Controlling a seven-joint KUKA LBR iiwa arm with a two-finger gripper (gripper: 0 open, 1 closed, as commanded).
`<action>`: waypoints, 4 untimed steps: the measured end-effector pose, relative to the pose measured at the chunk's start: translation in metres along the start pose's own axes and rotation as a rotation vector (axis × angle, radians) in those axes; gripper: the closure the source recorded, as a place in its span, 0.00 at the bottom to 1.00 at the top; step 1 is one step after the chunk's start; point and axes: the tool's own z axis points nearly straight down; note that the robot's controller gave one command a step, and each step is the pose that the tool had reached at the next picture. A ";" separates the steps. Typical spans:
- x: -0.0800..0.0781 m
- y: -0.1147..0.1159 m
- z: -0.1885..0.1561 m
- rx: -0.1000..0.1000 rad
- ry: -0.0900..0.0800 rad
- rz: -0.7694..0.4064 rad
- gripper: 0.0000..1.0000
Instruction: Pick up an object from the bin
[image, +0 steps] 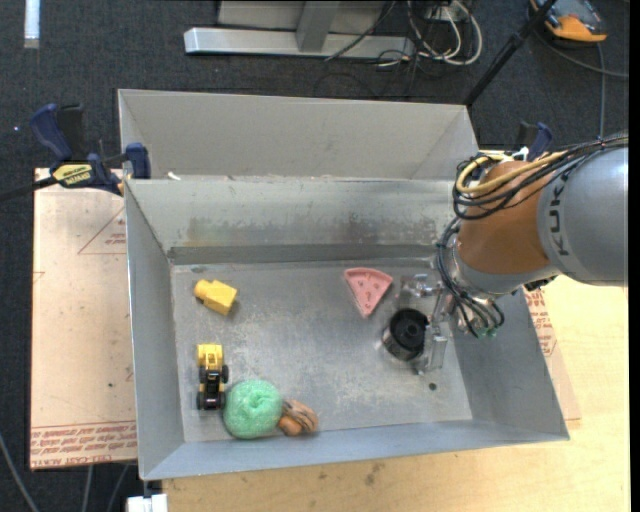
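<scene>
Camera view, the one we have. We see the gripper (413, 345) low in the right part of the bin (150, 330), close to the floor and near the right wall. The arm (585, 225) comes in over the right rim, and its orange wrist cover (500, 235) and cables sit above the gripper.

Claw state: we cannot tell whether it is released or clenched, since the wrist hides too much. We see nothing that is clearly grasped.

A black round thing (407, 331) sits right at the gripper. We cannot tell whether it is a loose item or part of the robot.

The nearest item that is clearly loose is a pink wedge (367, 288), shaped like a slice. It lies flat on the floor just up and left of the gripper, toward the back wall. It is close to the gripper, but we see no contact.

The other items are all on the left side, well apart from the gripper:
- A yellow block (215, 294) lies at the left, near the back of the floor.
- A yellow toy truck (210, 375) with black wheels lies in front of the block, by the left wall.
- A green ball (252, 408) lies at the front left, just beside the truck. We cannot tell if they touch.
- A small brown thing (298, 420) lies against the ball's right side, at the front wall. We cannot tell what kind of thing it is.

The middle of the floor is bare metal.
</scene>
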 end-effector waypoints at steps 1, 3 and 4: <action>0.010 -0.002 -0.003 0.000 -0.004 0.098 1.00; 0.010 -0.002 -0.004 0.000 -0.004 0.098 1.00; 0.011 -0.001 -0.011 -0.001 0.001 0.097 1.00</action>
